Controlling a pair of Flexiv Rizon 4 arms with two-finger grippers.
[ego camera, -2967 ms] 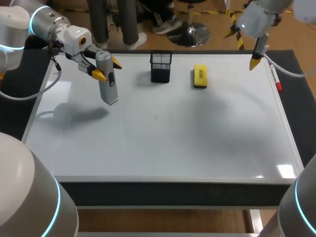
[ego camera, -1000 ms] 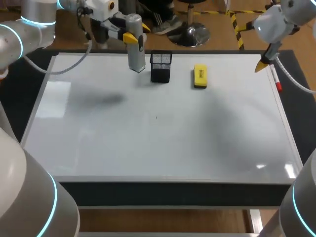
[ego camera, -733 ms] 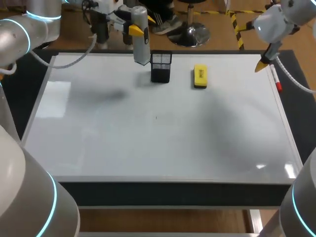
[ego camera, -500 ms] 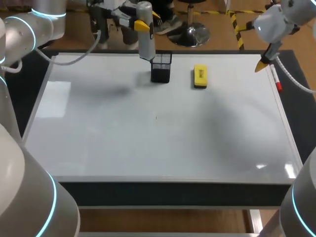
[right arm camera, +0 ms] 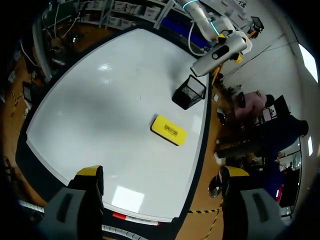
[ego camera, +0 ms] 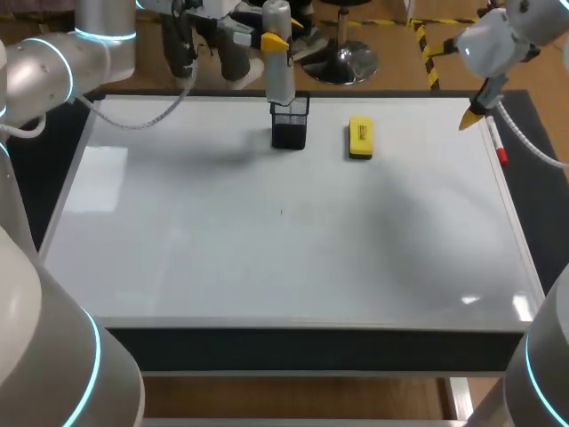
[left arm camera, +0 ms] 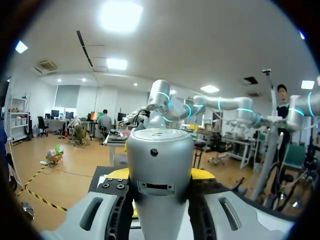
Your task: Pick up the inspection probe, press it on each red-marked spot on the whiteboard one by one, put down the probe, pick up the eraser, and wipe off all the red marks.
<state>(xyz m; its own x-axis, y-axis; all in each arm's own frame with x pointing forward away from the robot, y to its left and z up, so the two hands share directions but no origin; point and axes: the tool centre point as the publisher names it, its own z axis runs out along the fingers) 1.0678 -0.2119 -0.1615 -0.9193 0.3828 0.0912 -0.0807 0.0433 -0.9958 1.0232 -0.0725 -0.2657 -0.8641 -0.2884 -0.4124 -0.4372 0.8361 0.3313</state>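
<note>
Over the far edge of the flat white whiteboard (ego camera: 267, 258), the head view shows the left gripper (ego camera: 269, 39) pinching the grey, round-bodied metal inspection probe (ego camera: 280, 62) from two sides, just above the black wire-mesh basket (ego camera: 290, 129). Three seconds ago the same arm held it low over the board's left part; it has since lifted and carried it across, which suggests the pressing is over and the put-down is in hand. The probe's long axis stands nearly upright, working end down toward the basket. No red marks show on the board from here. The rectangular yellow eraser (ego camera: 360, 138) lies untouched beside the basket, and the right gripper (ego camera: 469, 116) hangs by the far right corner, where it was a second ago. From the left wrist, the probe (left arm camera: 160, 150) fills the space between the fingers, clamped in the gripper (left arm camera: 160, 176), its length running across them. From the right wrist, its own gripper (right arm camera: 162, 174) is spread with nothing between; ahead lie the eraser (right arm camera: 168, 130) and basket (right arm camera: 190, 93), with the probe (right arm camera: 217, 54) above the basket, its end apart from the rim.
</note>
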